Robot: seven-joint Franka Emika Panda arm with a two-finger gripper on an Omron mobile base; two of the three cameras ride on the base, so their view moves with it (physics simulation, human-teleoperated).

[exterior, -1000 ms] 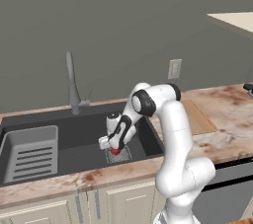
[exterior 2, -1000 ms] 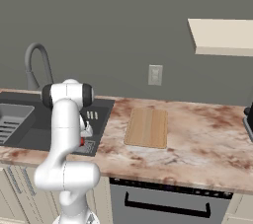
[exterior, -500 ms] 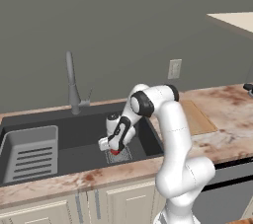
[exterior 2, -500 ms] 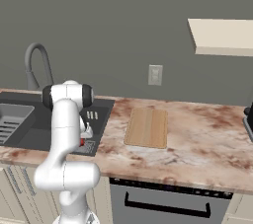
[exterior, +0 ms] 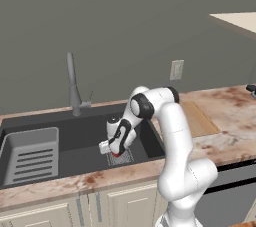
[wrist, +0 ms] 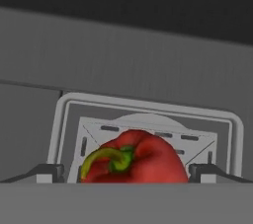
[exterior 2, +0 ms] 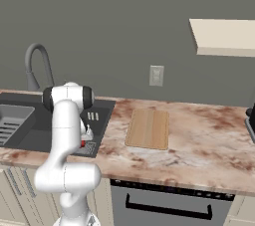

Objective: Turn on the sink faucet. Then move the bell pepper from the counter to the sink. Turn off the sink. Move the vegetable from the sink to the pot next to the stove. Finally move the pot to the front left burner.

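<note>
So the arm was bent right down into the sink, with the gripper sitting low over the square drain grate at the right end of the basin. The fingers were spread wide apart, one on each side of the bell pepper, and from the hand view there was a visible gap between each tip and the pepper, so it wasn't clamping anything.

The pepper itself was lying on the drain grate, red and glossy, with its green stem curling toward the camera. In the left base view you could just spot a bit of red peeking out under the hand, and in the right base view a tiny red speck beside the arm.

The faucet stood upright behind the sink, toward its middle, with its little lever sticking out at the base. I couldn't tell whether any water was running. The lighter grey slotted tray was sitting in the left part of the basin, well apart from the gripper.

Over on the marble counter to the right of the sink there was a wooden cutting board lying flat, and a wall outlet above it. A pale shelf hung on the wall further right.
</note>
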